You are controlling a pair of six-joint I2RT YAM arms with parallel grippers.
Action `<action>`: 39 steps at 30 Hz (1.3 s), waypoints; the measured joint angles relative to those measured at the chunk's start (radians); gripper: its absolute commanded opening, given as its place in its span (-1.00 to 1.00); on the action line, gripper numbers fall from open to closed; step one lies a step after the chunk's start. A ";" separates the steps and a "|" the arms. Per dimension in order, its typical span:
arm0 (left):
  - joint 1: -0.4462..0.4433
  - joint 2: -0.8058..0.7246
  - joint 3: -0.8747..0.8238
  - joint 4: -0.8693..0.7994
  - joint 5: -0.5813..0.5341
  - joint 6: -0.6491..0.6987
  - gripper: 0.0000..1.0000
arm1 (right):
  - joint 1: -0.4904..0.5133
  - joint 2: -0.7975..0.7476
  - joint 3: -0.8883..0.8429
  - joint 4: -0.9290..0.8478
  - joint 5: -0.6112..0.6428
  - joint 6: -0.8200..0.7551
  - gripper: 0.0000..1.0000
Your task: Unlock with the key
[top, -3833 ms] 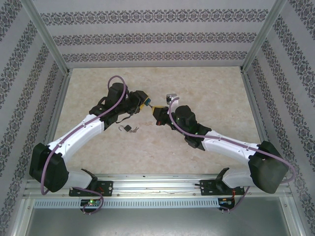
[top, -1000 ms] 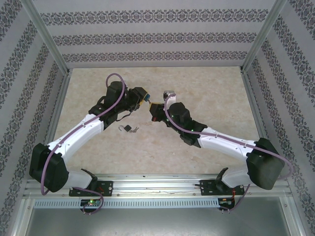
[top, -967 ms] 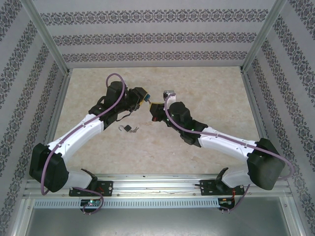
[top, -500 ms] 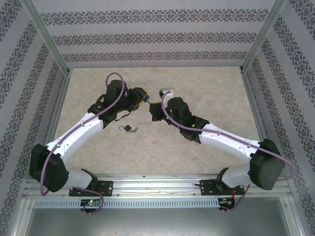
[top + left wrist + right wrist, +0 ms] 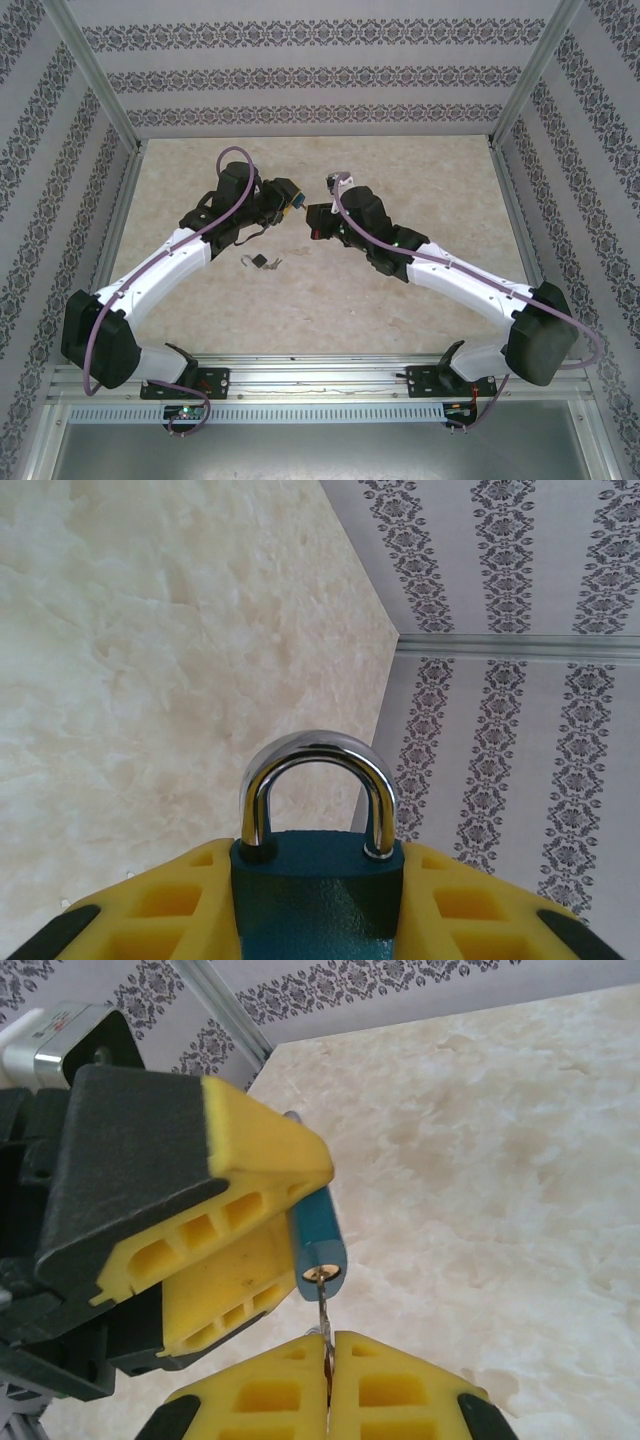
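Teal padlock [image 5: 318, 900]: clamped by L gripper [image 5: 293, 200]; key [image 5: 323, 1322], pinched in shut R gripper [image 5: 328, 1360], inserted; R wrist rolled vs. prior sec., so turn judged underway, shackle [image 5: 312, 755] unreleased.

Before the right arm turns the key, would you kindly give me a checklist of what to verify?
1. Left tool clamped on padlock: ok.
2. Right tool shut on key: ok.
3. Key lined up at the keyhole: ok.
4. Key fully inserted: cannot tell.
5. Shackle released: not ok, both legs seated in the body.
6. Spare small lock lying apart from both tools: ok.
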 measured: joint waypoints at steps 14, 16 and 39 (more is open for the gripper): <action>0.001 0.004 0.000 -0.001 -0.051 -0.002 -0.33 | 0.023 0.019 -0.114 0.259 0.039 0.063 -1.00; 0.001 0.004 0.000 -0.002 -0.052 -0.002 -0.33 | 0.030 0.019 -0.138 0.300 0.055 0.063 -1.00; 0.002 0.004 0.000 0.008 -0.047 -0.017 -0.35 | 0.100 0.030 -0.196 0.442 0.220 -0.080 -1.00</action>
